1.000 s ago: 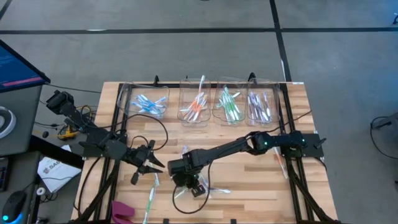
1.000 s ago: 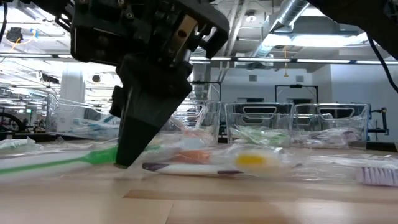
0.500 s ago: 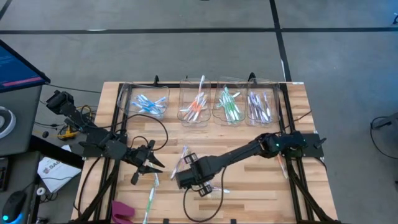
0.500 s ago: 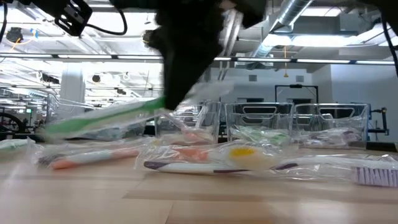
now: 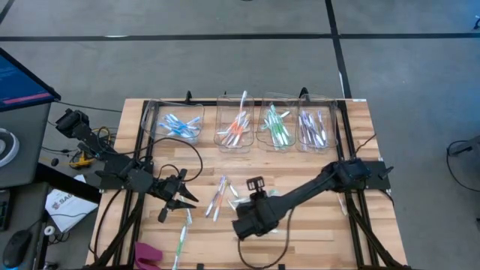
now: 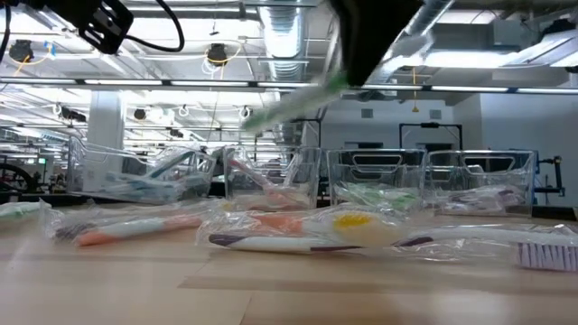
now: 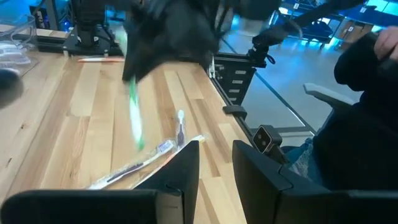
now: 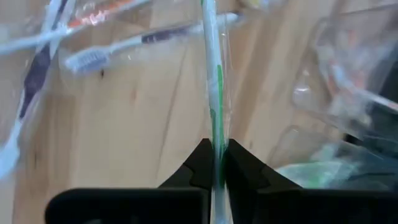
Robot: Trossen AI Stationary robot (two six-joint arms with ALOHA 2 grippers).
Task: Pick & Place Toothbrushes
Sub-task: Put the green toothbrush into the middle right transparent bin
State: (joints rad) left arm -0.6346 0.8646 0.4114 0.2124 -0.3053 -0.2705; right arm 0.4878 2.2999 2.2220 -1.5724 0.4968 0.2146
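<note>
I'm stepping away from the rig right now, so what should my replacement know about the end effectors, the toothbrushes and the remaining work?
Right end effector: shut on a green toothbrush, lifted above the table near the front middle.
Left end effector: idle over the table's left side, holding nothing that can be seen.
Done: the four clear bins along the far edge already hold brushes sorted by colour: blue, orange, green, purple.
Left: drop the held green brush in the green bin, then sort the loose toothbrushes still lying on the table, plus one green toothbrush near the front-left edge.
</note>
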